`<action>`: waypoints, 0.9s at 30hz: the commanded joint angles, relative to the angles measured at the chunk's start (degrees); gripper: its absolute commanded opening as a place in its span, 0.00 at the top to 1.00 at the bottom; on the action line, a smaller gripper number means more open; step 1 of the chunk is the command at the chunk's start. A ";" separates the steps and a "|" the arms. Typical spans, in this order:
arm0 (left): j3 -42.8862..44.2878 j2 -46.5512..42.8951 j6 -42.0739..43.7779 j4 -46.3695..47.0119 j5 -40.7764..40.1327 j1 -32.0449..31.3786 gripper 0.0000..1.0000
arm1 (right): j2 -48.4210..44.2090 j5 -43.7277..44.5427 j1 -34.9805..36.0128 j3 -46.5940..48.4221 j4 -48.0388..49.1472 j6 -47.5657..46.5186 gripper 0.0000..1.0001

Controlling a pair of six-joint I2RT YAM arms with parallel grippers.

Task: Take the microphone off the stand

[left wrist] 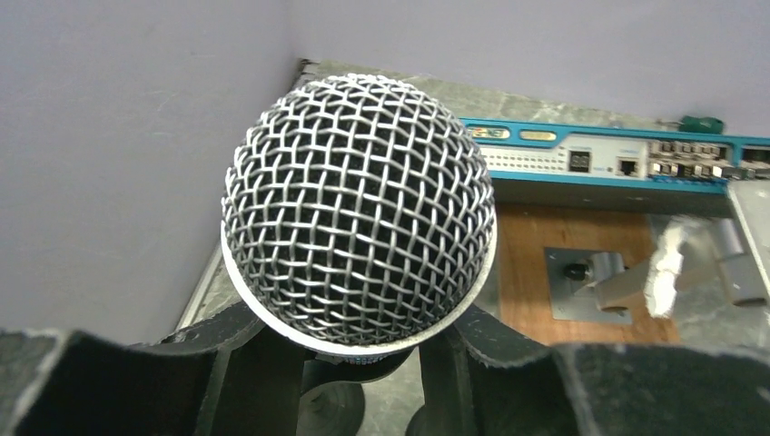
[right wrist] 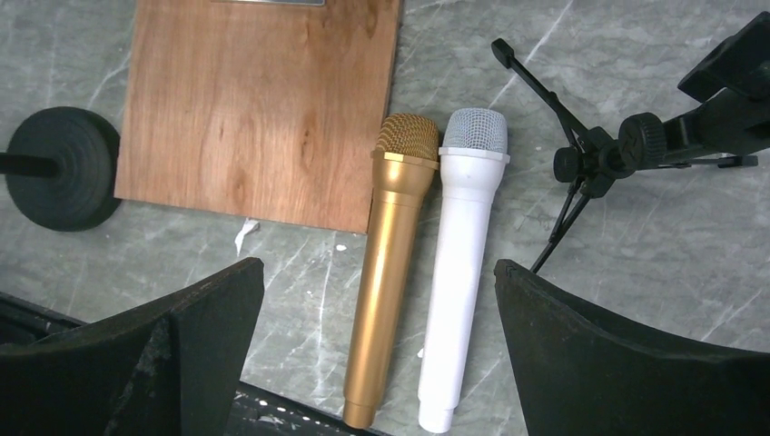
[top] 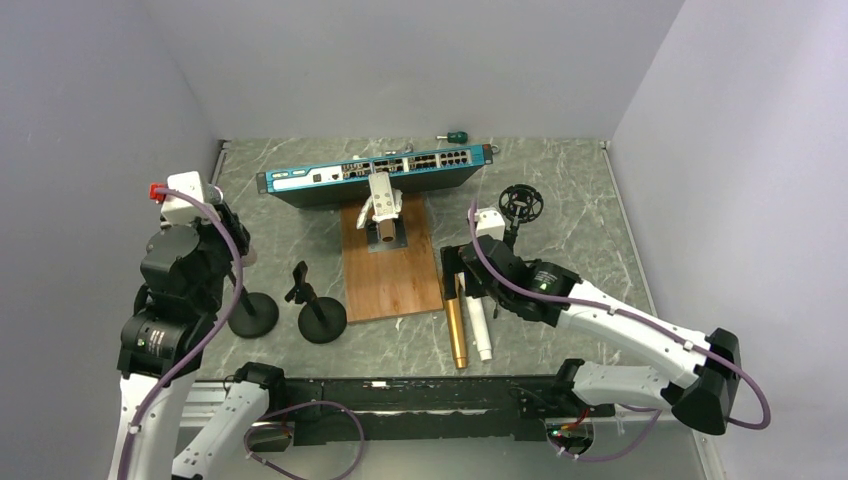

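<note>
A microphone with a silver mesh head [left wrist: 359, 209] fills the left wrist view. My left gripper [left wrist: 363, 363] is shut on its dark handle just under the head, one finger on each side. The round black base of its stand [left wrist: 331, 409] shows below between the fingers. In the top view my left gripper [top: 232, 255] sits over that stand [top: 252, 313] at the left, and the arm hides the microphone. My right gripper [right wrist: 374, 272] is open and empty, hovering above two microphones that lie on the table.
A gold microphone [right wrist: 390, 263] and a white one [right wrist: 459, 263] lie side by side beside a wooden board [top: 390, 265]. A second black stand [top: 322, 320] stands right of the first. A tripod mount [top: 520, 205] and a blue network switch [top: 375, 172] are at the back.
</note>
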 commanded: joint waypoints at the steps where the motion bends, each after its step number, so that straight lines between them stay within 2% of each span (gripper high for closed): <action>1: 0.21 -1.76 -2.19 5.71 9.34 0.06 0.89 | -2.93 -0.66 0.41 0.42 1.78 -0.24 0.00; 3: -0.60 -2.35 -2.52 8.11 11.21 0.06 0.99 | -3.61 -0.52 0.46 0.07 1.78 0.00 0.00; 4: -1.49 -2.90 -3.14 9.85 11.37 0.06 1.00 | -3.91 -0.50 0.44 -0.08 1.78 0.06 0.00; 9: -8.06 -5.58 -4.09 20.24 12.71 0.06 1.00 | -5.01 -0.70 0.51 -0.07 1.55 0.21 0.00; 19: -12.00 -5.05 -8.32 28.39 21.58 0.06 1.00 | -5.47 -2.04 0.58 -0.04 2.35 -0.07 0.00; 27: -14.80 -3.81 -7.01 39.11 23.45 0.06 1.00 | -2.81 -2.61 1.48 1.74 2.89 -0.28 0.00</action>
